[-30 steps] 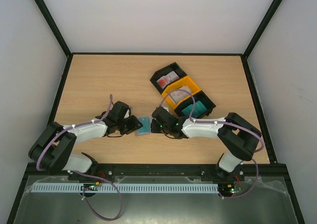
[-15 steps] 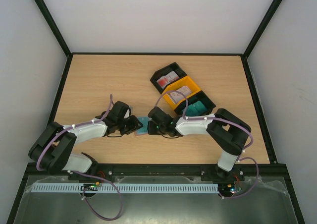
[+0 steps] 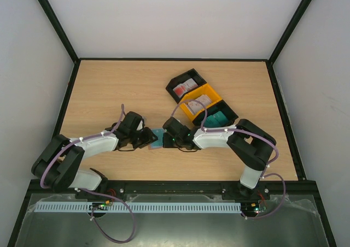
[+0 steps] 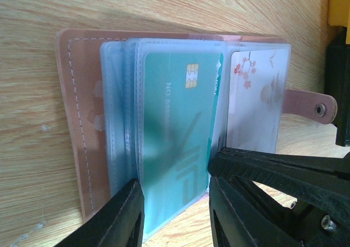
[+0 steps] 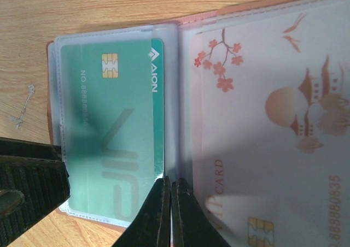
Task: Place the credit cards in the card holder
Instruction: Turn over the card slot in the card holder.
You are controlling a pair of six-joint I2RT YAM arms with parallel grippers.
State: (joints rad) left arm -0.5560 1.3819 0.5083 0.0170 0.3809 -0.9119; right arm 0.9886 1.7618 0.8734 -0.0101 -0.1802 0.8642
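Open brown card holder sleeves a teal card.

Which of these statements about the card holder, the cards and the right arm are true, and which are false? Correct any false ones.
1. The brown leather-like card holder lies open on the wooden table. True.
2. The teal plastic card sits tucked inside the card holder. True.
3. The right gripper has its jaws wide open. False: the jaws are shut, their tips at the edge of the teal card's sleeve.
4. The white card with pink blossoms lies loose on the table. False: it sits in the holder, beside the teal card.
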